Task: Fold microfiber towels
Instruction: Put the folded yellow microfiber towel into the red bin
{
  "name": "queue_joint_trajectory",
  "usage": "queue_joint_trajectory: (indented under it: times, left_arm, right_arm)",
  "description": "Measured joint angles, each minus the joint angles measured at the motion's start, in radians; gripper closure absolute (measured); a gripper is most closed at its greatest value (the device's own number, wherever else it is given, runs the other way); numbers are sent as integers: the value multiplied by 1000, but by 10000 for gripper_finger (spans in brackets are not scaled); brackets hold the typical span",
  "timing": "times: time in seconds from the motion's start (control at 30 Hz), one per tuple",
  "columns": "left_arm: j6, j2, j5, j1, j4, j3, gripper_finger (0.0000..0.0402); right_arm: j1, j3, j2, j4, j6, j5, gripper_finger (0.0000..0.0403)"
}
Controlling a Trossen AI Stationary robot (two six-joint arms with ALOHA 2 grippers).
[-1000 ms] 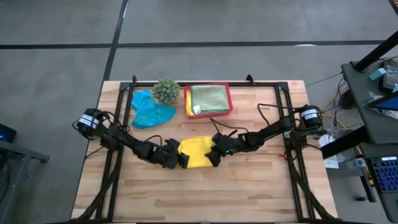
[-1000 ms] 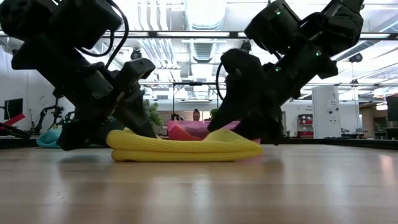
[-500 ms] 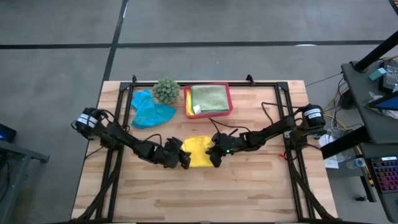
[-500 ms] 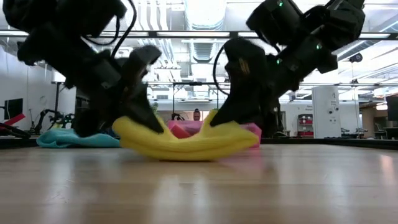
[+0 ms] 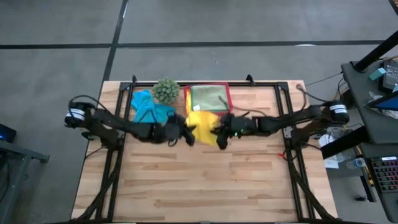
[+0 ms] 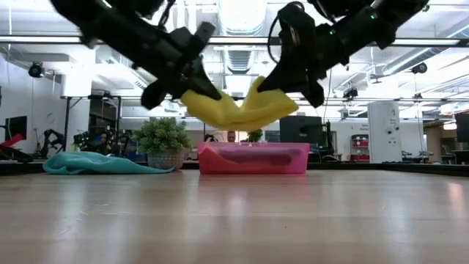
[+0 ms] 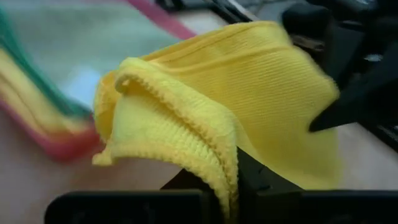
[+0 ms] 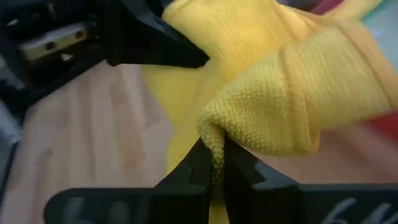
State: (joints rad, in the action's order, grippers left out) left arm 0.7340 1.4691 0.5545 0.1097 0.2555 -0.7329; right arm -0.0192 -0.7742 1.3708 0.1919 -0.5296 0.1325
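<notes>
A folded yellow towel hangs in the air just in front of the pink tray. My left gripper is shut on the towel's left end. My right gripper is shut on its right end. A green towel lies in the tray on top of other folded cloths. A crumpled teal towel lies on the table at the far left. My left gripper pinches the towel's left end at a folded edge of several layers between its two fingers, coming slanting down from the table's left. The towel is lifted clear of the table. My right gripper pinches the towel's right end at a bunched fold between its two fingers, slanting down from the table's right. The towel sags slack between the two grippers, its middle lowest.
A small spiky green plant stands between the teal towel and the tray at the far edge. A black metal frame runs along the table's sides. Bare wooden tabletop spreads toward the near edge.
Both grippers have shut on the ends of the yellow towel, then risen and gone toward the far edge. The towel, which lay flat on the table, is now lifted clear, its middle drooping, close to the pink tray.
</notes>
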Motion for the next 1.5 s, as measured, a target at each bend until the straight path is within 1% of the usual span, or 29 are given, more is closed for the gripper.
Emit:
queue_joint_trajectory:
  times: [0.07, 0.23, 0.4, 0.53, 0.67, 0.83, 1.03, 1.17, 1.23, 1.37, 1.5]
  left_arm:
    - [-70, -3, -9, -65, 1, -20, 399]
    - [-154, 12, -64, -216, 48, -43, 399]
    - [-195, 69, -101, -324, 143, -66, 399]
    - [-203, 137, -146, -381, 160, -107, 400]
    - [-195, 216, -149, -406, 153, -141, 400]
    - [-193, 279, -149, -426, 155, -181, 400]
    - [-192, 303, -146, -448, 156, -214, 400]
    - [-192, 304, -146, -455, 153, -213, 397]
    - [-192, 304, -146, -455, 138, -213, 387]
    - [-191, 304, -146, -456, 69, -219, 353]
    - [-194, 303, -146, -457, 65, -219, 316]
  right_arm:
    - [50, 0, -36, -25, 30, 4, 390]
    - [185, 0, -87, -49, 94, 2, 390]
    - [313, 0, -64, -59, 150, 1, 390]
    - [385, -6, -22, -55, 193, -4, 390]
    - [431, -37, 25, -72, 243, -9, 390]
    - [467, -104, 78, -148, 302, -9, 390]
    - [488, -186, 150, -247, 322, 1, 390]
    - [494, -210, 185, -262, 325, 22, 390]
    - [494, -214, 195, -264, 330, 32, 390]
    - [494, -216, 195, -266, 341, 47, 390]
    - [495, -216, 189, -269, 333, 54, 384]
